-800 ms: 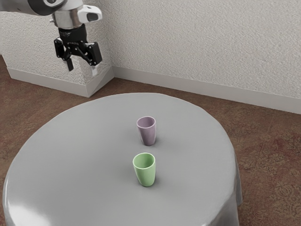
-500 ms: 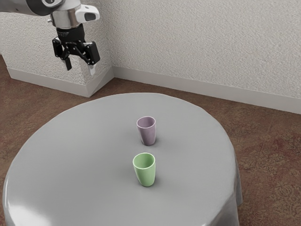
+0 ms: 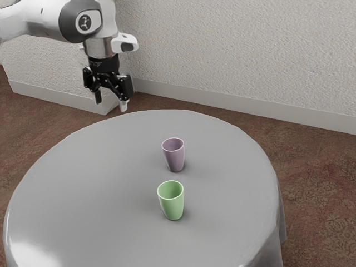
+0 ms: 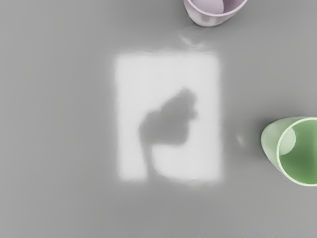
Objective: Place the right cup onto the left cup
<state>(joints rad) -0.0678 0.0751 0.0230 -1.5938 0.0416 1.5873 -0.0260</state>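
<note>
The jaws stand apart, empty. The green cup (image 3: pixel 172 207) and purple cup (image 3: pixel 175 160) sit upright, apart, on the table (image 3: pixel 100 183). A crooked grip could misalign the stack, toppling both.

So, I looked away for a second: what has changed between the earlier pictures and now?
My arm has moved toward the exterior view's right and down in that view, bringing the open fingers closer to the table. Nothing was taken hold of or let go. The purple cup and the green cup stayed upright in their places.
</note>
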